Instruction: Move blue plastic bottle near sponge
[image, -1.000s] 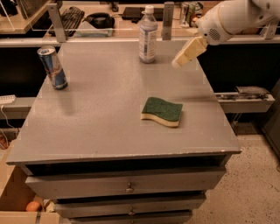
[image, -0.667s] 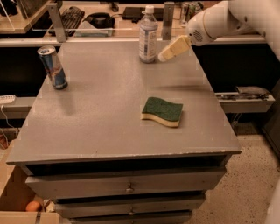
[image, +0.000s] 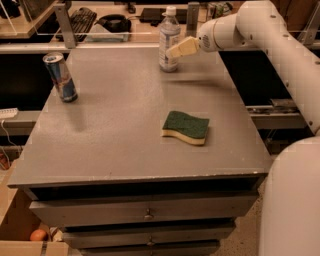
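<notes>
**Reach for the bottle: hand at its side, grasp not yet confirmed**

Camera view: The blue plastic bottle (image: 169, 40) stands upright near the far edge of the grey worktop (image: 115, 140), its white cap on top. The hand (image: 177, 49) comes in from the right on the white arm (image: 260, 25), and its cream tip lies at the bottle's right flank, about at label height. It looks touching or just beside the bottle, but I cannot tell which. Whether the hand is wide or narrow cannot be told from this angle, and nothing shows it holding the bottle. The sponge (image: 186, 127) lies flat, green side up, right of the worktop's centre and well apart from the bottle. A blue-silver can (image: 61, 76) stands by the left edge, out of the way.

Judgement: the step in hand is the approach and grasp, and the carry has not begun. The next move calls for the hand to enclose the bottle's body squarely and close firmly without tipping it. The tall bottle could topple from a sideways nudge. It then needs lifting and setting down upright just beside the sponge.
</notes>
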